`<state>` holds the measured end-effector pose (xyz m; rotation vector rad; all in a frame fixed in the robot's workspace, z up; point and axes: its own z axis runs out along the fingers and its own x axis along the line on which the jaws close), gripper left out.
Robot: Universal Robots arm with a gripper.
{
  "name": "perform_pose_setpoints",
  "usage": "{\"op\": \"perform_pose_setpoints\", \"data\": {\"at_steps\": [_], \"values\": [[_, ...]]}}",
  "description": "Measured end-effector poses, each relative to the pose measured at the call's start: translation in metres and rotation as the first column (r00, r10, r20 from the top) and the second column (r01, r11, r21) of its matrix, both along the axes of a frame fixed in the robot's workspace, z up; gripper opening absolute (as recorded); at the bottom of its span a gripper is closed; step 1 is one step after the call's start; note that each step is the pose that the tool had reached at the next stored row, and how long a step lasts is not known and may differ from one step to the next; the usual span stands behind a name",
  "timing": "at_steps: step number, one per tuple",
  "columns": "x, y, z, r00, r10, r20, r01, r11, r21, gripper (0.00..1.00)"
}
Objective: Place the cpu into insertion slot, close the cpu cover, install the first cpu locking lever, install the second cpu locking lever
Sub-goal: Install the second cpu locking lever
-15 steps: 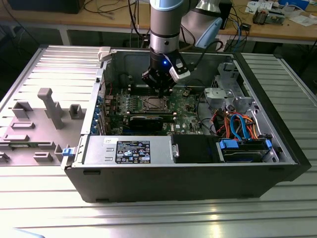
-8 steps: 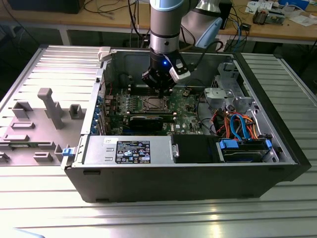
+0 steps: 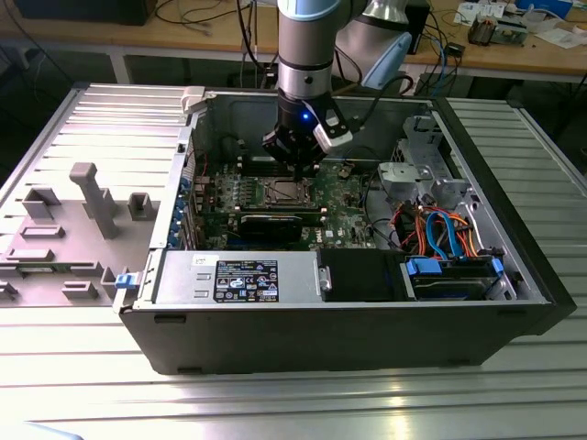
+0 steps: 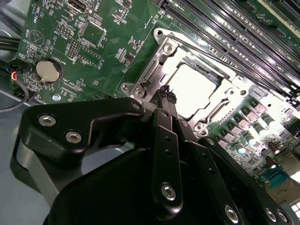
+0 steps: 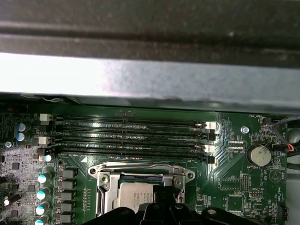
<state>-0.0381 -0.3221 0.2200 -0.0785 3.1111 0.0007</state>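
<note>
The cpu (image 4: 194, 89) lies flat in the insertion slot (image 3: 284, 191) on the green board, its silver top showing bright. The cpu cover (image 4: 157, 70) lies down around it as a silvery frame, with the chip showing through its window. A thin lever rod (image 4: 206, 51) runs along the socket's edge beside the memory slots. My gripper (image 4: 166, 95) hangs just above the socket's rim, its black fingers (image 4: 165, 140) pressed together and shut with nothing between them. In the exterior view the gripper (image 3: 295, 158) stands over the socket inside the open case. The first wrist view shows the cpu (image 5: 136, 194) and the cover's frame (image 5: 140, 169).
Memory slots (image 5: 131, 136) run beside the socket, and a coin battery (image 5: 258, 154) sits further along the board. The case wall (image 5: 150, 70) rises close behind. A power supply (image 3: 238, 275), a long black card (image 3: 275, 223) and orange and blue cables (image 3: 440, 229) fill the case. Grey fixtures (image 3: 92, 197) stand on the exterior view's left.
</note>
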Motion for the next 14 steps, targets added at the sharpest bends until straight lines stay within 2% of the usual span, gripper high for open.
{"op": "perform_pose_setpoints", "data": {"at_steps": [2, 5, 9, 10, 11, 13, 14], "values": [[0.0001, 0.0001, 0.0035, 1.0, 0.0, 0.0, 0.0, 1.0, 0.0001, 0.11], [0.0001, -0.0005, 0.0038, 1.0, 0.0, 0.0002, 0.0, 1.0, -0.0007, 0.11], [0.0, -0.0111, 0.0027, 1.0, 0.0, 0.0002, 0.0, 1.0, -0.0016, 0.11], [0.0001, -0.0164, 0.0024, 1.0, 0.0, 0.0002, 0.0, 1.0, -0.0046, 0.11], [0.0001, -0.0197, 0.0023, 1.0, 0.0, 0.0003, 0.0, 1.0, -0.0068, 0.11], [0.0001, -0.0217, 0.0023, 1.0, 0.0, 0.0003, 0.0, 1.0, -0.0089, 0.11], [0.0, -0.0224, 0.0044, 1.0, 0.0, 0.0002, 0.0, 0.9999, -0.0111, 0.11]]}}
